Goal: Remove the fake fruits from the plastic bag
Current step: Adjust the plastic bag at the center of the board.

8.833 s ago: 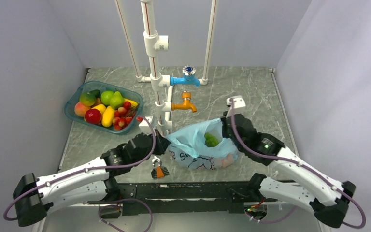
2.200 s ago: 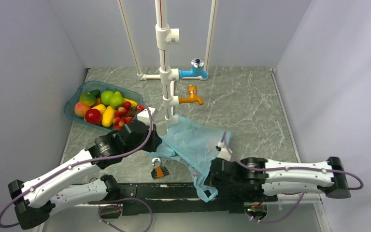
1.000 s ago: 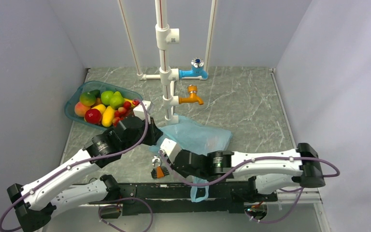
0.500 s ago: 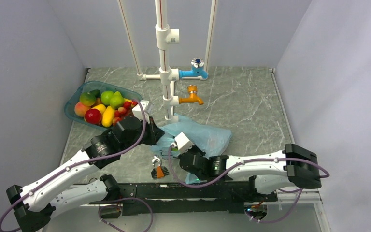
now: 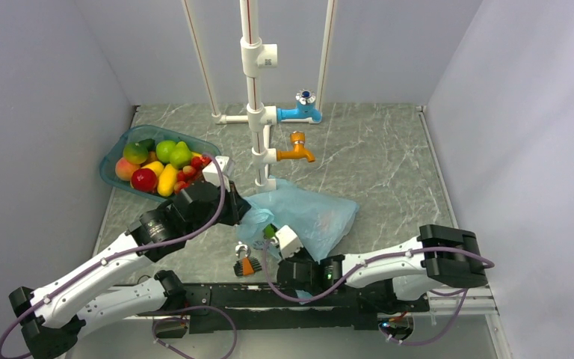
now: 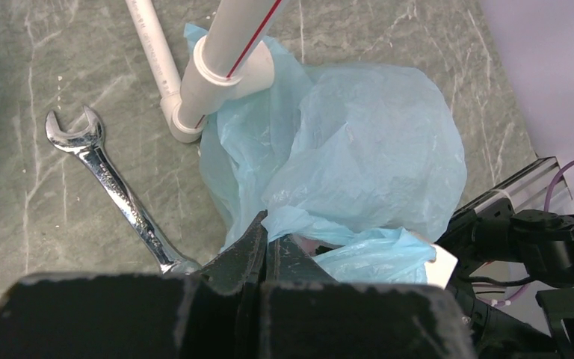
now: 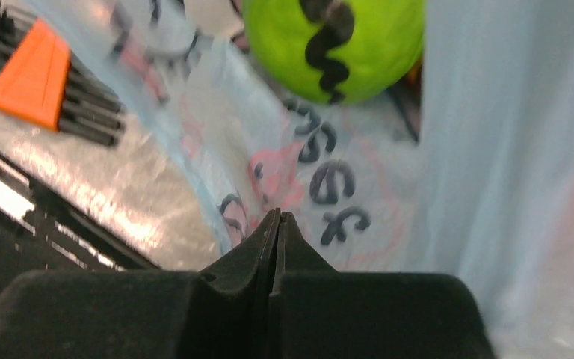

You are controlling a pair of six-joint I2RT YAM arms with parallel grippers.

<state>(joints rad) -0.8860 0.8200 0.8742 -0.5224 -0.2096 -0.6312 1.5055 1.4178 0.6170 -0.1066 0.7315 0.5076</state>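
Note:
The light-blue plastic bag [image 5: 314, 209] lies crumpled on the table by the pipe stand's foot; it also shows in the left wrist view [image 6: 366, 142]. My left gripper [image 5: 245, 215] is shut on a fold at the bag's left edge [image 6: 269, 221]. My right gripper [image 5: 271, 238] is shut, its tips empty in front of the bag's printed film [image 7: 277, 215] at the near left corner. A round green fruit [image 7: 335, 43] shows through the film just beyond those tips, and as a green spot from above [image 5: 268, 230]. Any other fruit in the bag is mostly hidden.
A teal basket [image 5: 110, 163] of fruit stands at the back left. A white pipe stand [image 5: 252, 90] carries a blue tap [image 5: 303, 112] and an orange tap [image 5: 297, 154]. A steel wrench [image 6: 112, 187] and an orange-and-black tool [image 5: 248, 265] lie by the bag.
My right arm has folded in and swung left along the table's near edge, carrying its gripper to the bag's near left corner. The bag has bunched up. My left gripper has opened and shut again on the bag.

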